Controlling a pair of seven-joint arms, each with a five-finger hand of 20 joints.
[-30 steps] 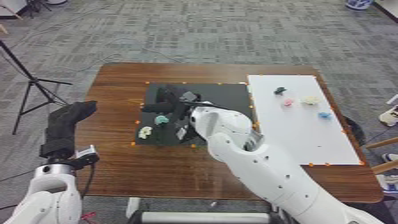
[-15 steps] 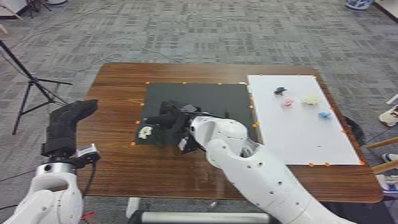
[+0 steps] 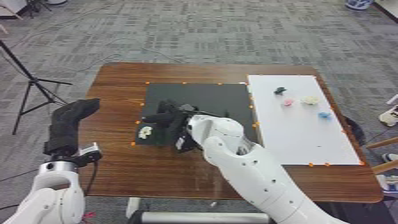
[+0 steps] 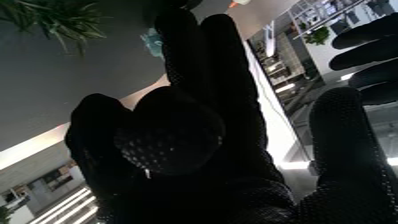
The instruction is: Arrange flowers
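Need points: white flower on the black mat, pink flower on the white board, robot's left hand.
White flower [image 3: 145, 132]: head view, on its petals.
Pink flower [image 3: 288, 102]: head view, middle of its bloom.
Left hand [image 3: 65, 124]: head view, on its black glove.

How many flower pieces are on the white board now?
4 on the white board: a dark piece farthest off, a pink piece just nearer, a cream piece right of it, a blue piece nearest, by the right edge.

White flower, teal flower, green sprig against black mat; dark, pink, cream, blue blooms on white board
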